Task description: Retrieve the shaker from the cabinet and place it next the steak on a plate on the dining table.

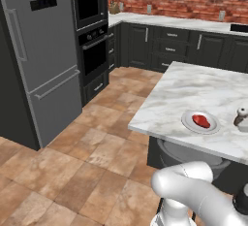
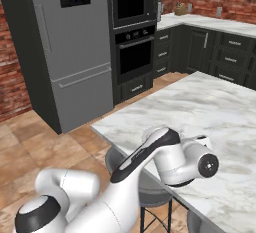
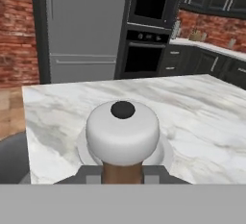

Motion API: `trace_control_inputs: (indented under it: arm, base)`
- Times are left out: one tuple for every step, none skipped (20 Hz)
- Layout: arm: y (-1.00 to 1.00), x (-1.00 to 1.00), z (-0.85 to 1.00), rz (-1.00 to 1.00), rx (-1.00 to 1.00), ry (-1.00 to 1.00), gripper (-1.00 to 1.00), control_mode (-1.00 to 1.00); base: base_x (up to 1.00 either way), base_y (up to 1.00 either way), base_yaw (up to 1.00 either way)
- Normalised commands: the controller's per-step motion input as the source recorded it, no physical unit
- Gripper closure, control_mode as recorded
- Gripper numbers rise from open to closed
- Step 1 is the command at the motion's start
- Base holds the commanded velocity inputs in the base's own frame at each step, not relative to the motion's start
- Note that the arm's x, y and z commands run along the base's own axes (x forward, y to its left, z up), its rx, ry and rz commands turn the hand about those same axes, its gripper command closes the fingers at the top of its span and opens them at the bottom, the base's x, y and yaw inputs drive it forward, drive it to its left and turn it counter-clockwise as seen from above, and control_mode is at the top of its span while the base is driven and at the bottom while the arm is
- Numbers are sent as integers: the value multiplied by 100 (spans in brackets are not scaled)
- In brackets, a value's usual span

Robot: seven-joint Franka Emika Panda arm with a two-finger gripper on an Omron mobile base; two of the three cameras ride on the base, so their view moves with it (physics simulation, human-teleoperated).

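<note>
The fingers are clamped on the shaker (image 3: 122, 134), its white domed top with a dark spot filling the hand view above a brown wooden body. It hangs over the plate (image 1: 200, 122) holding the red steak (image 1: 201, 121) on the marble table (image 1: 193, 91).

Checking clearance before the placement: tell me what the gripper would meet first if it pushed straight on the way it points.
Probably the plate on the dining table: its rim shows just past the held shaker. Depth is hard to judge.
</note>
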Motion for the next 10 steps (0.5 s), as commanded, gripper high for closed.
trace_control_inputs:
  arm:
    - [-9,29,-22,0,0,4,100,-100]
    - [-14,30,-24,0,0,4,100,-100]
    - [-21,32,-24,0,0,3,100,-100]
    - [-25,33,-26,0,0,2,100,-100]
    - [-28,33,-26,0,0,2,100,-100]
    - [-29,31,-26,0,0,2,100,-100]
    - [-33,31,-26,0,0,2,100,-100]
    - [-34,32,-26,0,0,2,100,-100]
    - [-36,32,-26,0,0,2,100,-100]
    - [-36,31,-26,0,0,2,100,-100]
  base:
    - [0,0,0]
    - [0,0,0]
    - [0,0,0]
    - [0,0,0]
    - [0,0,0]
    - [0,0,0]
    - [0,0,0]
    - [0,0,0]
    - [0,0,0]
    - [0,0,0]
